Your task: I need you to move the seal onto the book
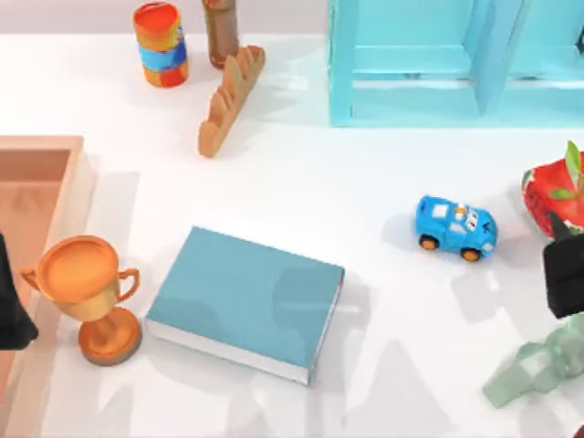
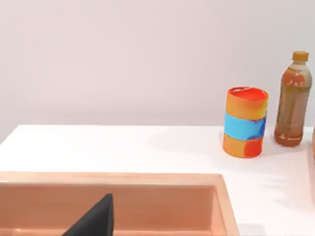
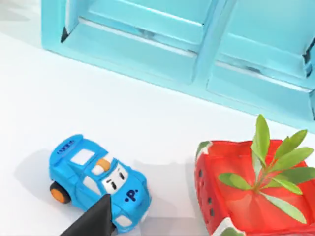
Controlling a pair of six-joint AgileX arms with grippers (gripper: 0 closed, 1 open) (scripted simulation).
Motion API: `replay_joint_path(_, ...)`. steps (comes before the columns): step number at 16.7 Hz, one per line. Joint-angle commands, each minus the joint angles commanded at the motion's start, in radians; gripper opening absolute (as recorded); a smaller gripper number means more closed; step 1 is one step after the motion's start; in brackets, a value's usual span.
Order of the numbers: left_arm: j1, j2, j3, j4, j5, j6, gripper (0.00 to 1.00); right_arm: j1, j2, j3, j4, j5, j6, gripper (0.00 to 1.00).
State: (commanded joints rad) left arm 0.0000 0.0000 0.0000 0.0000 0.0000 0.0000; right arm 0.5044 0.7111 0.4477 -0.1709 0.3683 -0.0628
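The book [image 1: 245, 302] lies flat on the white tabletop [image 1: 365, 182], low and left of centre in the top view, with nothing on its teal cover. A golden trophy [image 1: 89, 297] stands just beside it to the left. The left gripper [image 1: 11, 306] sits at the far left edge over a wooden tray [image 1: 57, 196]; the right gripper [image 1: 564, 271] hangs at the right edge, near the blue toy car [image 1: 455, 227] and red planter [image 1: 553, 196]. Whether either set of jaws is apart or together cannot be told.
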Motion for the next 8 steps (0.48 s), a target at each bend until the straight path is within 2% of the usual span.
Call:
replay_joint_path(4,0.000,0.000,0.000,0.000,0.000,0.000,1.00,-0.280,-0.390,-0.224,0.073,-0.204,0.039,1.00)
replay_joint_path(8,0.000,0.000,0.000,0.000,0.000,0.000,1.00,-0.458,-0.634,-0.393,0.142,-0.329,0.058,1.00)
